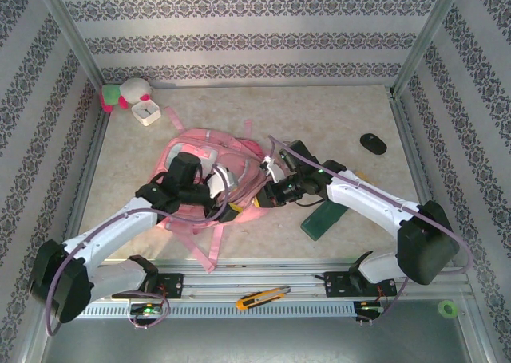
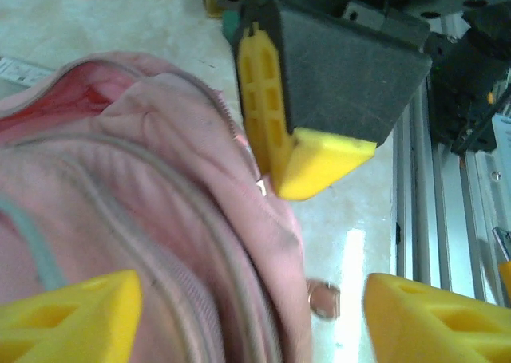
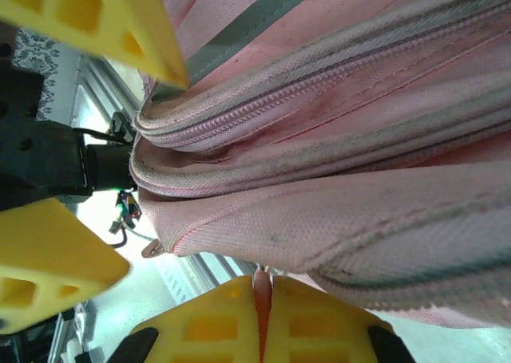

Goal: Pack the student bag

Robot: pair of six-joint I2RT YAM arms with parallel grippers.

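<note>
The right gripper pinches a thin fold of the student bag between closed fingers. The left gripper, fingers spread wide, straddles the bag's zip edge at mid-table. The step in hand appears to be opening the bag, so the left likely needs to close on the facing lip and draw away from the right. Bare table lies beyond toward the back wall, but the near rail, a dark green object and trailing straps crowd the front.
</note>
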